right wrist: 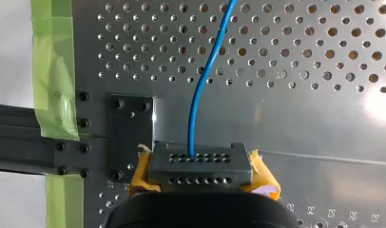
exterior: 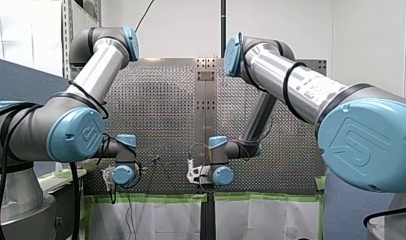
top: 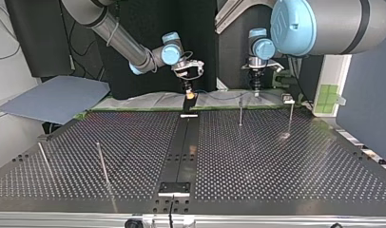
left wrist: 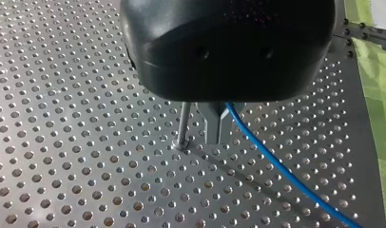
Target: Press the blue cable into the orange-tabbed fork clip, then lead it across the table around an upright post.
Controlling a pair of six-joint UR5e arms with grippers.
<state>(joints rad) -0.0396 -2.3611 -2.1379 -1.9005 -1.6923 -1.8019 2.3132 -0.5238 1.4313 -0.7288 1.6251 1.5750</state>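
In the right wrist view the blue cable [right wrist: 198, 90] runs from my right gripper [right wrist: 199, 164] out over the perforated table. The gripper's grey fingertip block, flanked by yellow-orange pads [right wrist: 265, 178], is shut on the cable's end. In the top view my right gripper [top: 188, 88] hangs over a dark plate at the table's far edge. My left gripper [left wrist: 218, 130] has metal fingers shut on the blue cable [left wrist: 286, 173], which trails away from them. An upright post [left wrist: 183, 124] stands right beside these fingers.
Other thin posts stand on the table [top: 276, 171]: one [top: 290, 116] near my left gripper [top: 255, 86], two at the top view's left [top: 103, 164] [top: 43, 159]. A dark centre rail [top: 181, 152] splits the table. Green tape [right wrist: 53, 66] marks the far edge.
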